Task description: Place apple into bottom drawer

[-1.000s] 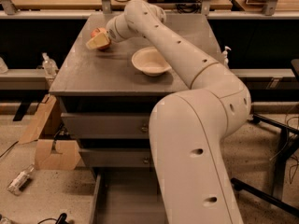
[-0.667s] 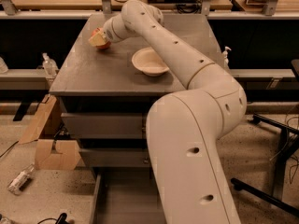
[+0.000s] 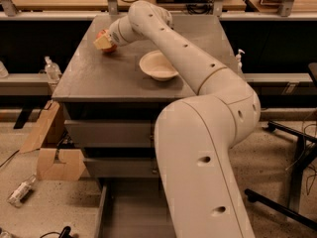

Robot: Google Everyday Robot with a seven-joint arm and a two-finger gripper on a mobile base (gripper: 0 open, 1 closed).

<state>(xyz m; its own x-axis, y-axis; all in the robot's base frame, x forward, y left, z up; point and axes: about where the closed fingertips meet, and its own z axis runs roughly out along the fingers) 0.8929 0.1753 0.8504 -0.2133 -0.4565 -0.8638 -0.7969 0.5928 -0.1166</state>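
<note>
Pincer [image 3: 103, 42] hardly shifted, at apple [image 3: 111, 48] on grey cabinet top [image 3: 99, 78]; bowl [image 3: 158, 66] nearby; bottom drawer [image 3: 133, 217] open

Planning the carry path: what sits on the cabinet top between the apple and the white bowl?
Nothing: in the camera view that stretch of cabinet top is bare. The end effector is at the apple, left of the white bowl.

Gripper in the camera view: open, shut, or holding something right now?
Gripper: at the apple on the far left of the cabinet top; open, shut or holding cannot be told.
</note>
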